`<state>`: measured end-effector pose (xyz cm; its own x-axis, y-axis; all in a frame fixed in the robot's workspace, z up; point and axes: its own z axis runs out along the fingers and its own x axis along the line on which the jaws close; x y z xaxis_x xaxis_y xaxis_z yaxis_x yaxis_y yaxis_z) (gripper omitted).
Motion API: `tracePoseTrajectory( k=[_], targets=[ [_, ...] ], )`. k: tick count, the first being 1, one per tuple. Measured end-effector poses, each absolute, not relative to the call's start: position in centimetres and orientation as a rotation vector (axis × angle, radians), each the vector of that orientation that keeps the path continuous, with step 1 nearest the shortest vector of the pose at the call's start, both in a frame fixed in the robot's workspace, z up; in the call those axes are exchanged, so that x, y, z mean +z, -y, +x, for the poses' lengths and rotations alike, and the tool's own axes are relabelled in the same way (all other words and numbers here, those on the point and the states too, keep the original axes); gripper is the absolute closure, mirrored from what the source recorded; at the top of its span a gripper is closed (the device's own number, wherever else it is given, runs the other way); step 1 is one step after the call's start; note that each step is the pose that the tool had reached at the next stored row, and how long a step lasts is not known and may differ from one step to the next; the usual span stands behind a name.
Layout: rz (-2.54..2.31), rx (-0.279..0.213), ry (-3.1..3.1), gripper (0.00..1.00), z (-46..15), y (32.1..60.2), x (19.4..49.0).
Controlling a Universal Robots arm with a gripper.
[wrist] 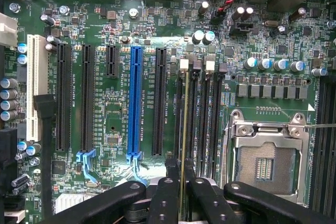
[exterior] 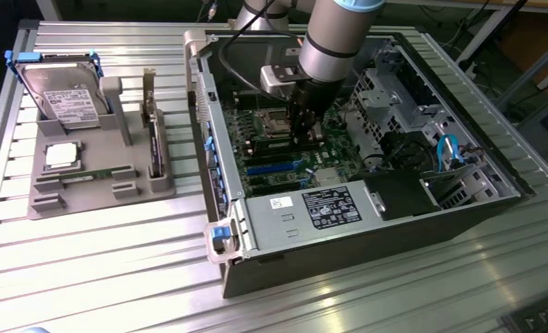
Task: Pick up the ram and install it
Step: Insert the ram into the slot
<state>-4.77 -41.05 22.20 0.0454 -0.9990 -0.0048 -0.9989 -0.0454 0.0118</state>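
The ram [wrist: 183,119] is seen edge-on in the wrist view as a thin yellow-green line. It stands upright along the leftmost of the black memory slots [wrist: 202,119], beside the CPU socket [wrist: 265,163]. My gripper [wrist: 182,165] is shut on the ram's near end, with one black finger [wrist: 169,187] on each side. I cannot tell whether the ram is seated or just above the slot. In the exterior view my gripper [exterior: 307,137] points straight down inside the open computer case, over the motherboard [exterior: 284,166].
A blue slot [wrist: 135,103] and black expansion slots lie beside the memory slots. The case wall [exterior: 213,139], drive cage [exterior: 385,97] and power supply [exterior: 325,208] hem in the arm. A grey tray [exterior: 98,198] holds a hard drive [exterior: 66,97], an upright card [exterior: 154,139] and a slim green strip [exterior: 93,175].
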Motion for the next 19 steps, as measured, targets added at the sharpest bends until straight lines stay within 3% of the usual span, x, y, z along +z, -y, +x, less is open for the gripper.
tracePoseTrajectory(
  k=[19],
  targets=[
    [2.265, -0.018, 2.169, 0.86, -4.76, 40.92, 22.13]
  ],
)
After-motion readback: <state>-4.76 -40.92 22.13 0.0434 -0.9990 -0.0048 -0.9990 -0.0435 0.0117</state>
